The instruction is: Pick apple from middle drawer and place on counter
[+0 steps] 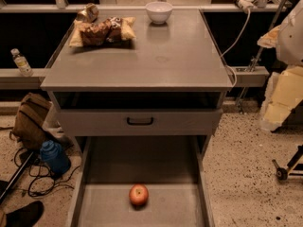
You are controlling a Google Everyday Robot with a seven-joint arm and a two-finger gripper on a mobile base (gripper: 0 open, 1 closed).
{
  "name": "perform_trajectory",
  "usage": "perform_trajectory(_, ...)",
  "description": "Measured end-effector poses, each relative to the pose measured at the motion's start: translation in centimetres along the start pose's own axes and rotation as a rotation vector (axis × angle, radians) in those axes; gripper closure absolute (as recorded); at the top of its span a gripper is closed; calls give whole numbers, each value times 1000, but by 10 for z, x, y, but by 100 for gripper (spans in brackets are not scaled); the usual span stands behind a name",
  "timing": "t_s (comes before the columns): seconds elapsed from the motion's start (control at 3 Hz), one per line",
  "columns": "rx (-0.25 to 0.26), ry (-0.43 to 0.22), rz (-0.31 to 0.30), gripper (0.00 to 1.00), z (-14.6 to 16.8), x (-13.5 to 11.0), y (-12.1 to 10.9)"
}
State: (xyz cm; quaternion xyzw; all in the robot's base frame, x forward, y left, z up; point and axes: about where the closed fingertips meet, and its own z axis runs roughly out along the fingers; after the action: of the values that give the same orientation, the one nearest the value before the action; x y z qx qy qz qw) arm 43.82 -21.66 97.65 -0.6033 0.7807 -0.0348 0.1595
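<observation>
Step in hand: the pick is not begun. The small round red-orange apple point(138, 194) is lying on the flat floor of the wide grey middle drawer point(142, 164), which is standing pulled far out, below and in front of the front edge of the broad matte grey counter point(142, 65). The apple is sitting about midway between the drawer's side walls, touching neither.

The gripper is showing at the right of the camera view, but I cannot tell how wide it is standing or whether it is holding anything. A pale cream bulky shape point(284, 93) is hanging beyond the counter's right edge; it belongs to the robot.

On the counter: a white round bowl point(158, 12) is sitting at the back edge near the middle, and a crinkled brown-and-yellow snack bag point(102, 31) is lying toward the back left corner. The grey drawer front with a black handle point(140, 121) is sitting just under the front edge.

Next move, as I judge it: coming down over the apple from above, closing around it, lifting it past that drawer front, then setting it down on the bare front half of the counter. The apple may roll if nudged.
</observation>
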Motion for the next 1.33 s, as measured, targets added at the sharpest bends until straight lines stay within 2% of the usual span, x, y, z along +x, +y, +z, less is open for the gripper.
perform_trajectory(0.33, 0, 0, 0, 0, 0, 0, 0)
perform_trajectory(0.67, -24, -13, 6, 0, 22, 3, 19)
perform_trajectory(1.0, -87, -91, 17, 0, 76, -4, 60)
perform_trajectory(1.33, -141, -71, 28, 0, 102, 5, 82)
